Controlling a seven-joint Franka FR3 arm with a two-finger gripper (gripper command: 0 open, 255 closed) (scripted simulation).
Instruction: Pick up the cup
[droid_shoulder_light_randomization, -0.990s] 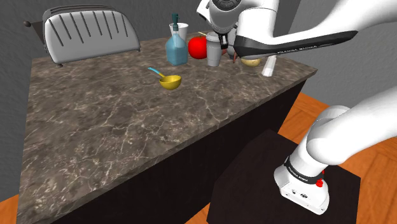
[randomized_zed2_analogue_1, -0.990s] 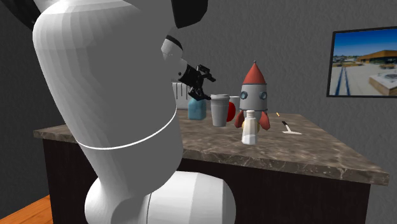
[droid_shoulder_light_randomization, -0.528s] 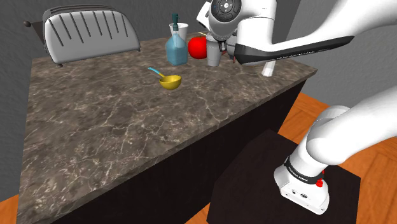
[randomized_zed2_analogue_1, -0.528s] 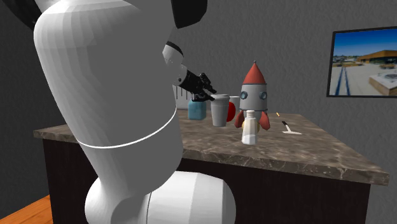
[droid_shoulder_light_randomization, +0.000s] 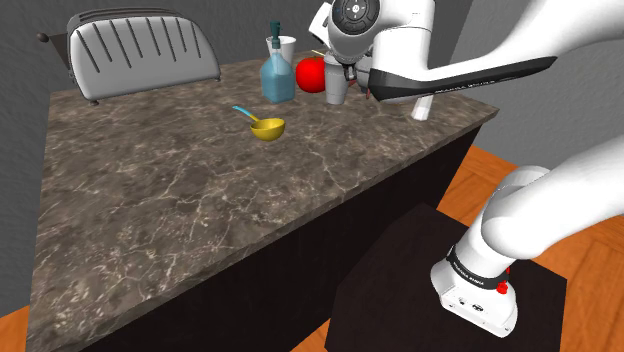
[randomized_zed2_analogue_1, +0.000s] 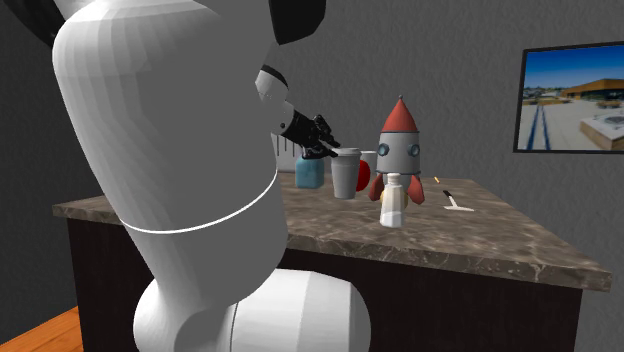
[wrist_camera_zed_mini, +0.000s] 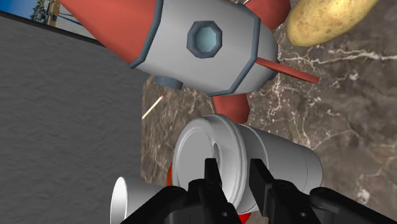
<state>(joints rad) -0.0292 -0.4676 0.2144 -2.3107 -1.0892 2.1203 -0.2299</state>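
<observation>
Gripper (wrist_camera_zed_mini: 234, 167) straddles the rim of the pale grey cup (wrist_camera_zed_mini: 280, 162): one finger against the lid's top, one outside the rim, so I read it as clamped on the rim. Cup stands upright on the counter (droid_shoulder_light_randomization: 200, 220), near the far edge, toward the corner at the shoulder view's right. Just beside it are a red round thing (droid_shoulder_light_randomization: 311, 73) on one side and a red-and-grey toy rocket (randomized_zed2_analogue_1: 400, 150) on the other. A potato (wrist_camera_zed_mini: 324, 22) lies past the rocket. Blue bottle (droid_shoulder_light_randomization: 277, 78) and second white cup (droid_shoulder_light_randomization: 287, 45) sit along the same far edge, yellow scoop (droid_shoulder_light_randomization: 266, 127) nearer the middle, toaster (droid_shoulder_light_randomization: 140, 50) by the far corner at the shoulder view's left
</observation>
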